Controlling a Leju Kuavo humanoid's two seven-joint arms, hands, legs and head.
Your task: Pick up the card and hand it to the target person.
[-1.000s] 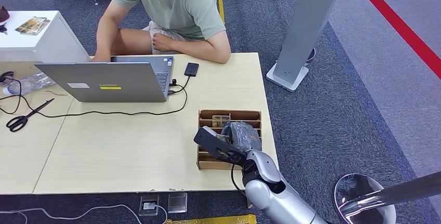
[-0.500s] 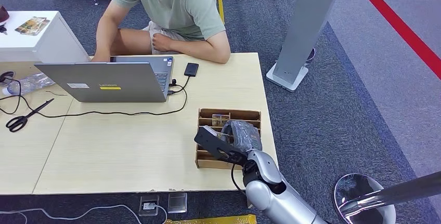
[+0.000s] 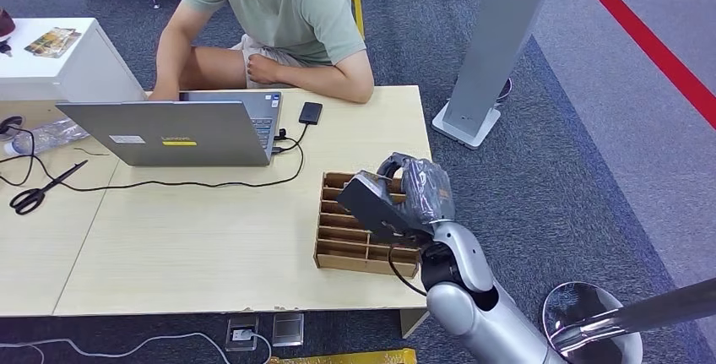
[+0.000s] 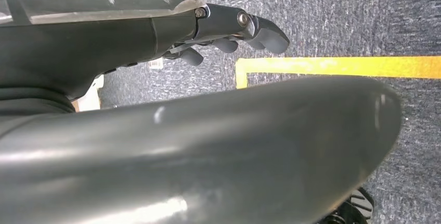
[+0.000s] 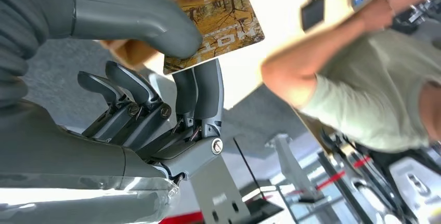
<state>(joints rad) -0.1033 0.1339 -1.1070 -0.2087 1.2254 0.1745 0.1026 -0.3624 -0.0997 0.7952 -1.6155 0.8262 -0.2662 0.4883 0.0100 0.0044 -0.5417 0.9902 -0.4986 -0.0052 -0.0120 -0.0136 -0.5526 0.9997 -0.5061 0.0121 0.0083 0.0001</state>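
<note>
Brown-and-gold printed card (image 5: 216, 24) sits pinched between the right hand's (image 5: 156, 73) thumb and fingers. Slotted wooden box (image 3: 355, 233) lies at the counter's (image 3: 211, 237) five o'clock. Left hand (image 4: 229, 26) hangs with fingers loosely curled, holding nothing.

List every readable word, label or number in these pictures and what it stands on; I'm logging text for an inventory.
"HOT", cut off by the thumb: on the card that the right hand pinches.
A yellow sticker and a white label on the laptop lid: too small to read.
A white label on the grey floor stand: too small to read.
Printed cards on the white side table: too blurred to read.
</note>
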